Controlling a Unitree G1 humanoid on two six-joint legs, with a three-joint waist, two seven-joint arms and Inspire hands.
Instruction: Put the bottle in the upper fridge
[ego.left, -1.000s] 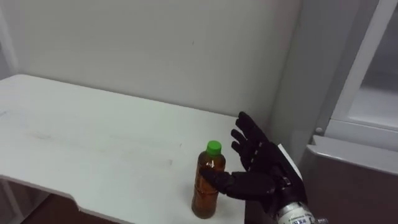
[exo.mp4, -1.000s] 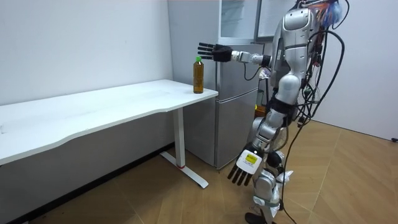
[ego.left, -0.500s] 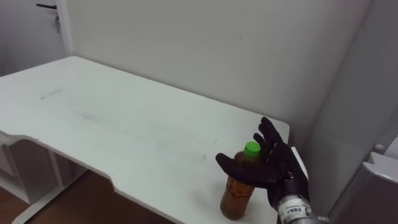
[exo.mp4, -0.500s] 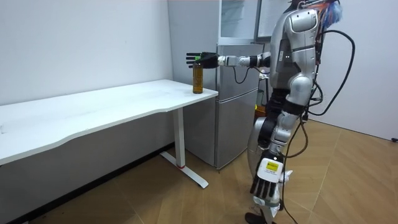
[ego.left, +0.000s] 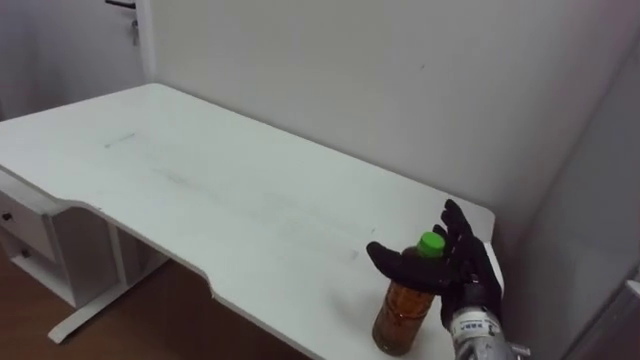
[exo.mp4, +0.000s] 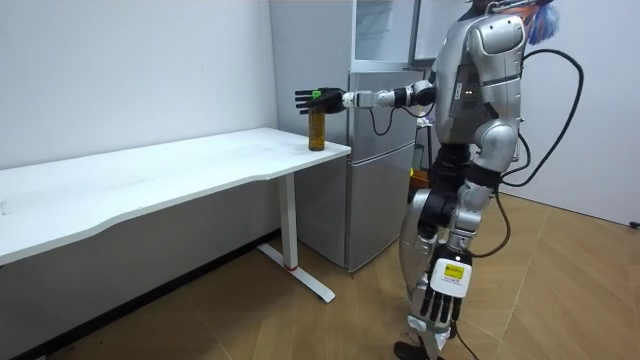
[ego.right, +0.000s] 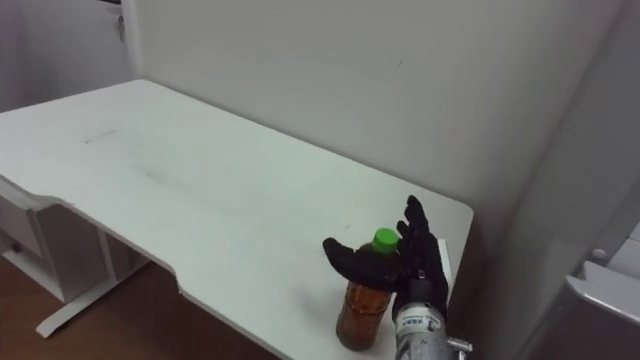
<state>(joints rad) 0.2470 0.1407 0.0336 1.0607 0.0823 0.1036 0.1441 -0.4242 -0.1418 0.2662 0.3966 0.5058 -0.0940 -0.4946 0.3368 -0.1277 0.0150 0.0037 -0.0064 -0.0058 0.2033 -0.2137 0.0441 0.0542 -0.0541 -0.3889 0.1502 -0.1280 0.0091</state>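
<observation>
An amber bottle (ego.left: 401, 314) with a green cap stands upright at the right end of the white table (ego.left: 200, 190), close to its front edge. My right hand (ego.left: 463, 274) is open at the bottle's neck, with the thumb in front of it and straight fingers behind the cap. In the right eye view the same bottle (ego.right: 361, 308) and right hand (ego.right: 418, 256) show. In the room view I stand beside the fridge (exo.mp4: 382, 150) with my right arm stretched out over the bottle (exo.mp4: 316, 131). My left hand (exo.mp4: 440, 300) hangs open by my leg.
The table (exo.mp4: 150, 180) runs along a white wall to my left. The grey fridge side (ego.left: 585, 240) rises just right of the table's end. A drawer unit (ego.left: 30, 225) sits under the table's far left. Wooden floor lies below the front edge.
My right hand has come closer and now brackets the bottle's neck. My body has turned towards the table, shifting the eye views, and my left hand has swung lower.
</observation>
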